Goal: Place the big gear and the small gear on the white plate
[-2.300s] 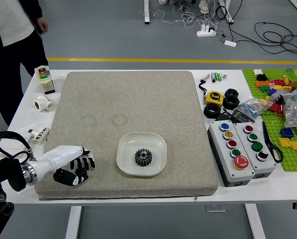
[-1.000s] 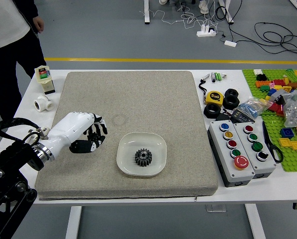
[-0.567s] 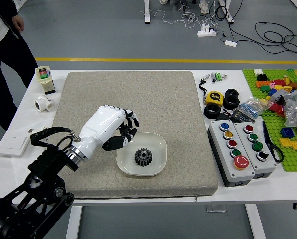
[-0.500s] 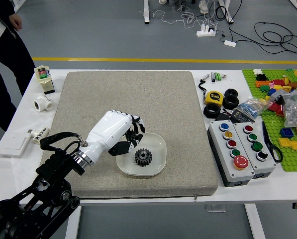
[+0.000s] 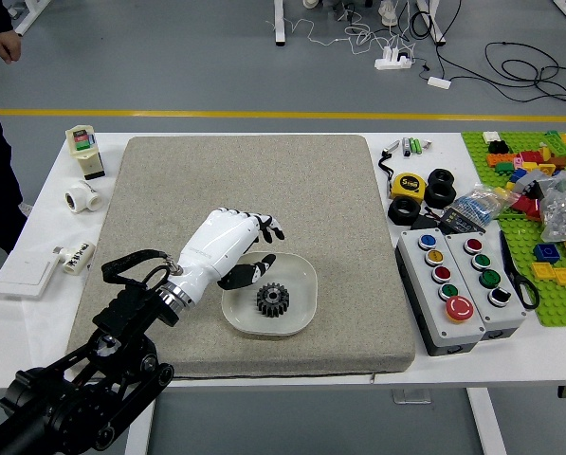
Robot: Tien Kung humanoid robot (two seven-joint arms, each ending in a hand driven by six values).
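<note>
Left hand, white-backed with black fingers, is hovering at the far-left rim of the shallow, off-white square plate with rounded corners. Its fingers are standing loosely apart from the thumb and probably holding a gear hidden from view. One dark, toothed gear is lying flat near the plate's middle, probably because it is counting as placed; whether it is the big or the small one, I cannot tell, and no second gear is showing. The hand is likely keeping above the rim to avoid nudging that gear.

Beneath the plate, a beige fabric mat is covering much of the white worktop, likely cushioning it. Right of the plate, grey boxes with coloured buttons are sitting beyond the mat; farther right, a green studded board is carrying bricks. Far left of the plate, a person's hand is hanging idle above the grey floor.
</note>
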